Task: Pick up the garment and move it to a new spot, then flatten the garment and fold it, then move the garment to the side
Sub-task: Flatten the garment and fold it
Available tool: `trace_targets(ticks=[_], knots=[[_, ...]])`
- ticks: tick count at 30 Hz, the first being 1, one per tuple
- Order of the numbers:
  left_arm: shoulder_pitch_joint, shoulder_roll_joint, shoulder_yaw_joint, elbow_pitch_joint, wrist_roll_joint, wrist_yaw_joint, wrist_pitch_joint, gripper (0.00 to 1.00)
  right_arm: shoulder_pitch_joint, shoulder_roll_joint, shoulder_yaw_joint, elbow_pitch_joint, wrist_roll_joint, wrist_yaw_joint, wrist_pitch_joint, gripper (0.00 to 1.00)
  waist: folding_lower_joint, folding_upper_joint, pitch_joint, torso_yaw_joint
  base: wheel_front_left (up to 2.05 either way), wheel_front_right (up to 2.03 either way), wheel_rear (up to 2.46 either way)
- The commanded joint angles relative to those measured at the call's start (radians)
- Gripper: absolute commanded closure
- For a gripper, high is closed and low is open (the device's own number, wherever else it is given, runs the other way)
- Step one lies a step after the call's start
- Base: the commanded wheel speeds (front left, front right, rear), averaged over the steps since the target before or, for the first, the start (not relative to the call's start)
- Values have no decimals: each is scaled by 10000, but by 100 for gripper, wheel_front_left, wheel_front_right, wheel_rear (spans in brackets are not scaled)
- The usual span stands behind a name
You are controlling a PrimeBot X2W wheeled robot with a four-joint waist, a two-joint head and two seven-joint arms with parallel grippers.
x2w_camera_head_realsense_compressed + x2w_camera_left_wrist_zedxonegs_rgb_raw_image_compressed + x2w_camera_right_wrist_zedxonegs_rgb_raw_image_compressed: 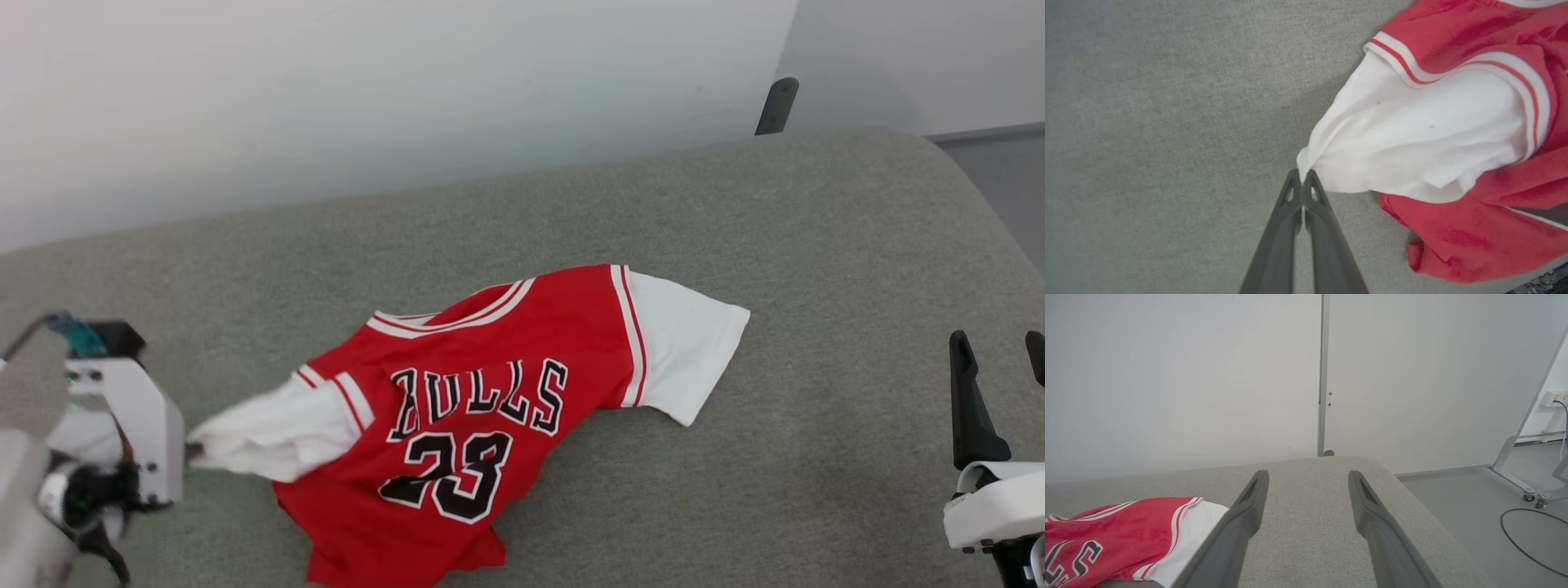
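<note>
Flattening looks to be the step in hand: the left pincer (190, 454) has its two dark fingers pressed together on the very tip of a white sleeve (1412, 134) of the shirt (490, 392), and the cloth is drawn to a point at the grip. The shirt lies crumpled, lettering up, near the middle of the grey cloth-covered counter (735, 212), with its other sleeve spread flat toward 2 o'clock and its red hem bunched toward 7 o'clock. Taken from the shirt's number, the left pincer sits at about 9 o'clock, touching the sleeve. The right pincer (1000, 351) stands at 3 o'clock, well apart from the cloth, fingers spread wide and holding nothing. The next move probably calls for letting go of the sleeve. With only a sleeve tip pinched, the rest of the shirt would trail in a carry and the thin hold could slip
</note>
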Motion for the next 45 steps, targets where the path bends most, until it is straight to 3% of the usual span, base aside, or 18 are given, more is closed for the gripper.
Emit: trace_targets(ticks=[1,9,21,22,23,24,25,26,45], knots=[[-222,148,-14,-32,171,-67,-124,100,5,-32,-7,-76,79,-10,-38,0,0,0,120,-5,0,0,0],[-941,789,-260,397,1096,-55,-593,100,-180,22,16,-190,48,-10,-46,0,0,0,674,-160,0,0,0],[-1688,341,-268,2250,1344,-122,-1839,100,-561,78,71,-162,107,-10,-144,0,0,0,1449,-427,0,0,0],[-1776,287,-249,2404,1326,-120,-1901,71,-571,89,71,-145,110,-10,-159,0,0,0,1469,-425,0,0,0],[-1850,193,-182,2571,1226,-124,-1962,55,-572,101,71,-134,111,-10,-164,0,0,0,1483,-420,0,0,0],[-1904,89,-141,2709,1170,-133,-2052,48,-573,105,63,-126,105,-10,-163,0,0,0,1485,-404,0,0,0],[-1955,16,-133,2825,1148,-146,-2114,28,-579,116,41,-113,101,-10,-159,0,0,0,1465,-374,0,0,0],[-1999,-36,-110,2950,1093,-150,-2153,0,-590,121,32,-102,98,-10,-148,0,0,0,1428,-345,0,0,0],[-1958,-425,-675,2742,1204,-347,-2954,0,-493,-27,488,-155,167,-10,-224,0,0,0,-235,465,0,0,0]])
